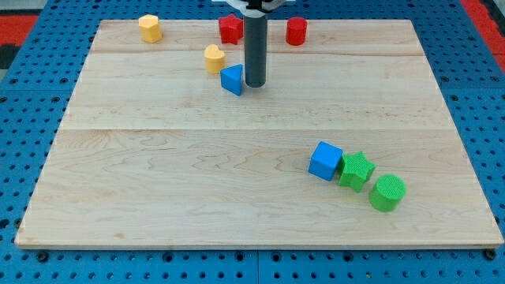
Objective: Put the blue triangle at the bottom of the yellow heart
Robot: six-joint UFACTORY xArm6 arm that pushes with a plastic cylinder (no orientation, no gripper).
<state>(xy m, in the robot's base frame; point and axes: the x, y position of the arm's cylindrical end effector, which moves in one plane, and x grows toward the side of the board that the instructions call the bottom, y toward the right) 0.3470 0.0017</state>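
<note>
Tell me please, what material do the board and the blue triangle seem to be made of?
The board looks like pale wood with a smooth finish: grain lines and plank seams show. The blue triangle seems to be matte plastic or painted wood; its even colour leaves this open.

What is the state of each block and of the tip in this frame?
blue triangle: just below-right of the yellow heart, tip against its right side
yellow heart: alone, small gap to the triangle
my tip: on the board, right of the blue triangle
yellow block: alone, top left
red blocks: top edge, apart
blue cube, green star, green cylinder: diagonal row, lower right
</note>
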